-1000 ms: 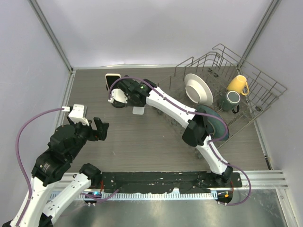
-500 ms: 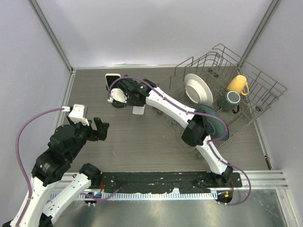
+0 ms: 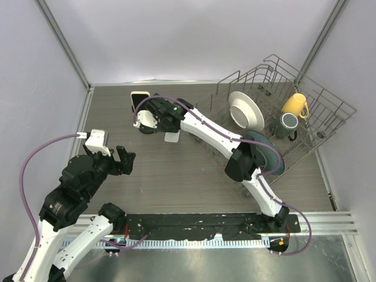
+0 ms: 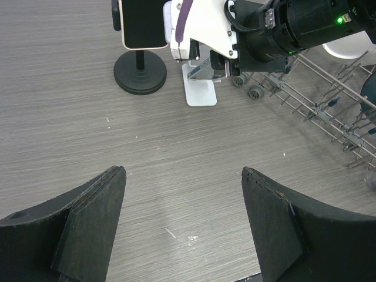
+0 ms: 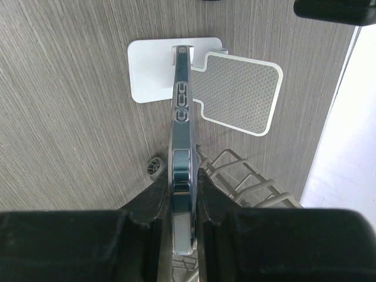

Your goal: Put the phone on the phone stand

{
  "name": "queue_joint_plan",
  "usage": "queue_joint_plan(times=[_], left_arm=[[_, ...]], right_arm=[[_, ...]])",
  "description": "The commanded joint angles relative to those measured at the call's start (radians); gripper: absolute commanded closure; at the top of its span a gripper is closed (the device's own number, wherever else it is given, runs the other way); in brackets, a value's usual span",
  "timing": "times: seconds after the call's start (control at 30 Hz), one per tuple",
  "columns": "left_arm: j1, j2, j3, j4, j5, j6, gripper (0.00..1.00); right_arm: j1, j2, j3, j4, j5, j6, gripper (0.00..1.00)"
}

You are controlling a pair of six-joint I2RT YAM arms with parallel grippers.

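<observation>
My right gripper (image 5: pixel 183 191) is shut on a dark teal phone (image 5: pixel 181 135), held edge-on in a clear case. The phone's far end hangs right over the white phone stand (image 5: pixel 151 70), beside its grey padded plate (image 5: pixel 241 94); I cannot tell whether they touch. From above, the right gripper (image 3: pixel 154 121) sits just behind the white stand (image 3: pixel 171 137). My left gripper (image 4: pixel 183 220) is open over bare table at the near left, well short of the stand (image 4: pixel 200 91); it also shows in the top view (image 3: pixel 123 160).
A black round-based stand (image 4: pixel 140 71) carries another phone (image 4: pixel 144 23) just left of the white stand. A wire dish rack (image 3: pixel 320 114) with a white plate (image 3: pixel 247 111), a dark plate, a yellow mug (image 3: pixel 295 106) and a green mug fills the back right. Rack wheels (image 5: pixel 154 166) lie near the phone.
The right wrist with the phone has shifted very slightly toward the back. The left arm has not moved.
</observation>
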State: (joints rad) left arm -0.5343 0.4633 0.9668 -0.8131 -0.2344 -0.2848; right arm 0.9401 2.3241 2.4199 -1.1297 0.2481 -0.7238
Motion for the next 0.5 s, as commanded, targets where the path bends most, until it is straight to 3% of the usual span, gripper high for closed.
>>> queue_joint_plan(times=[0.0,0.2,0.47], left_arm=[[0.003,-0.005,0.020,0.009,0.014,0.001,0.17],[0.002,-0.008,0.019,0.006,0.014,-0.001,0.16],[0.002,-0.008,0.023,0.006,0.015,-0.002,0.17]], right_arm=[[0.000,-0.006,0.053,0.041,0.029,-0.019,0.77],[-0.001,-0.006,0.050,0.057,0.057,-0.006,0.55],[-0.009,-0.009,0.064,0.097,0.092,-0.008,0.45]])
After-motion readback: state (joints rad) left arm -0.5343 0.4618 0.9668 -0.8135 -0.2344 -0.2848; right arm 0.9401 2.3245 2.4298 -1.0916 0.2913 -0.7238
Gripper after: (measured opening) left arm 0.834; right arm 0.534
